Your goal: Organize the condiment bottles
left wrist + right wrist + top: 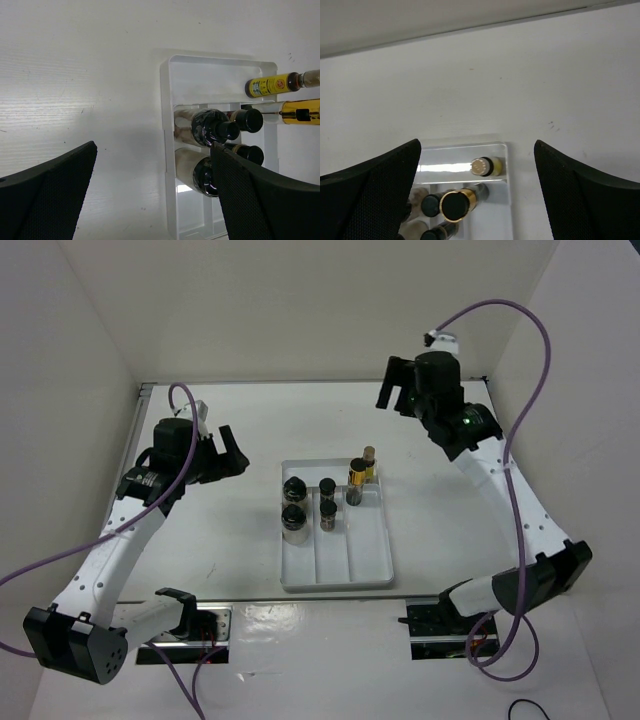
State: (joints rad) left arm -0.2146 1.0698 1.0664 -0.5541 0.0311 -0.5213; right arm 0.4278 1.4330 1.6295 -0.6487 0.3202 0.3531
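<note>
1. Overhead view. A white tray point(336, 583) is shown at the middle of the table point(450, 540), with six bottles standing in its far half. The squat jars point(293, 519) are set one behind the other in the left compartment, the small dark bottles point(328, 513) likewise in the middle one, and one of the tall amber bottles point(357, 479) in the right one, the other in the strip along the tray's far edge. The left gripper point(236, 452) is held above the table to the left of the tray, its fingers spread and nothing between them. The right gripper point(392, 386) is held high beyond the tray's far right corner, also spread and holding nothing. Both are well apart from the bottles.

2. Left wrist view. The left gripper point(155, 200) is seen with its fingers point(50, 195) wide apart. The tray point(168, 100) lies ahead and to the right. The squat jars point(202, 125) are nearest, the small dark bottles point(246, 120) are behind them, and the tall amber bottles point(270, 85) are farthest.

3. Right wrist view. The right gripper point(477, 192) is seen with its fingers point(590, 192) spread. The tray point(508, 172) and the tall amber bottles point(455, 205) are viewed from above, low between the fingers and untouched.
</note>
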